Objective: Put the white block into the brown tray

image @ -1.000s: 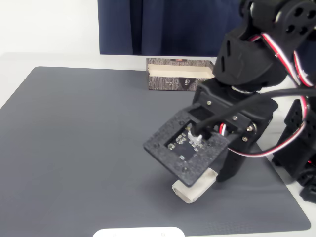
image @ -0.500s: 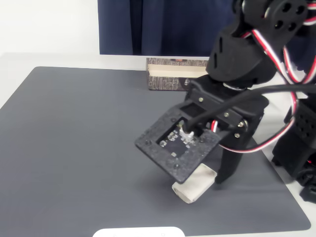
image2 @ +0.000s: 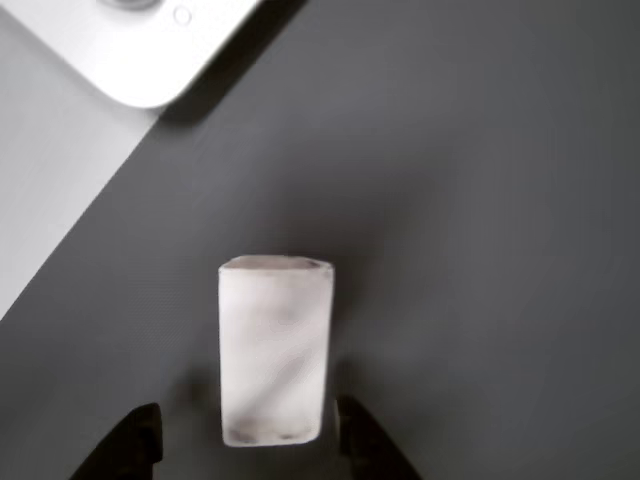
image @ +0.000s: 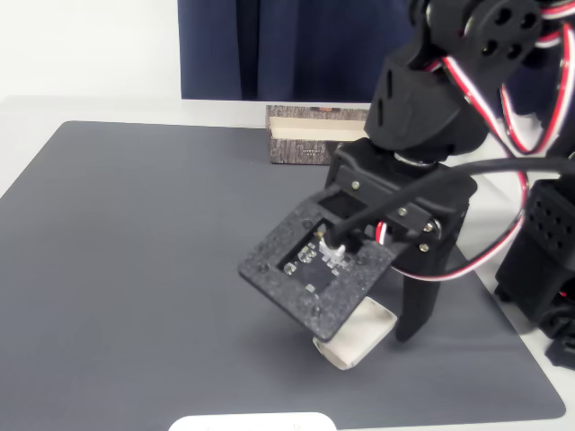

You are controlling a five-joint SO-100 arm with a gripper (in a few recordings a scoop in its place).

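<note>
Since a second ago, my arm has barely moved. Gripper [image2: 245, 445] open, fingertips straddling the white block [image2: 275, 350], which lies ungrasped on the grey mat [image: 135, 269]. Brown tray [image: 310, 136] stands well apart, behind. Grasp, carry and placement remain.

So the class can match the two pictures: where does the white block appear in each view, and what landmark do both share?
Fixed view: white block lies low, right of centre, partly under the arm's camera plate.
Wrist view: white block sits bottom centre, between the two fingertips.
Shared landmark: the dark grey mat beneath it.
</note>
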